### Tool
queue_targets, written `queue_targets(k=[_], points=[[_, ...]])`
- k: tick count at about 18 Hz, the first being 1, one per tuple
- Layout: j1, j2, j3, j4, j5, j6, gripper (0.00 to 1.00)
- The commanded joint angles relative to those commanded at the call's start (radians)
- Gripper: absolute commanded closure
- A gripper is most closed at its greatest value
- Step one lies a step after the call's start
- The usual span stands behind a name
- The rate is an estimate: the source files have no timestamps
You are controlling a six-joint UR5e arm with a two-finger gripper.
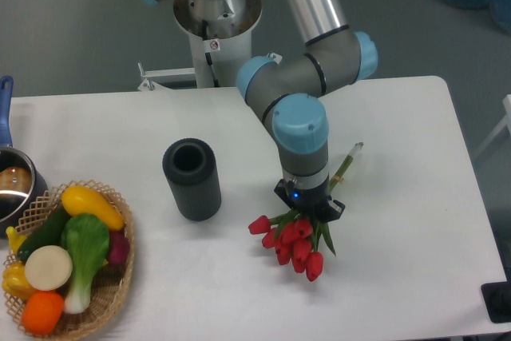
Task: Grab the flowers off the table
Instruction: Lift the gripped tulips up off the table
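The flowers (294,242), a bunch of red tulip buds with green stems, are at my gripper, seen against the white table (399,117) right of centre. The buds point toward the front and the stem ends toward the back right. My gripper (310,213) points straight down over the stems, just behind the buds. The arm's wrist hides its fingers from above. I cannot tell whether the fingers are open or closed on the stems, or whether the bunch is lifted.
A black cylindrical vase (192,179) stands upright left of the flowers. A wicker basket (121,277) with toy vegetables sits at the front left corner. A metal pot (11,188) with a blue handle is at the left edge.
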Motion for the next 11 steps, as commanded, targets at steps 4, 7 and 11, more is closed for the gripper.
queue_targets(k=[4, 7, 11], points=[[0.034, -0.008, 0.11, -0.138, -0.012, 0.003, 1.0], [0.066, -0.02, 0.167, -0.199, -0.043, 0.012, 1.0], [0.098, -0.017, 0.189, -0.242, -0.068, 0.075, 1.0]])
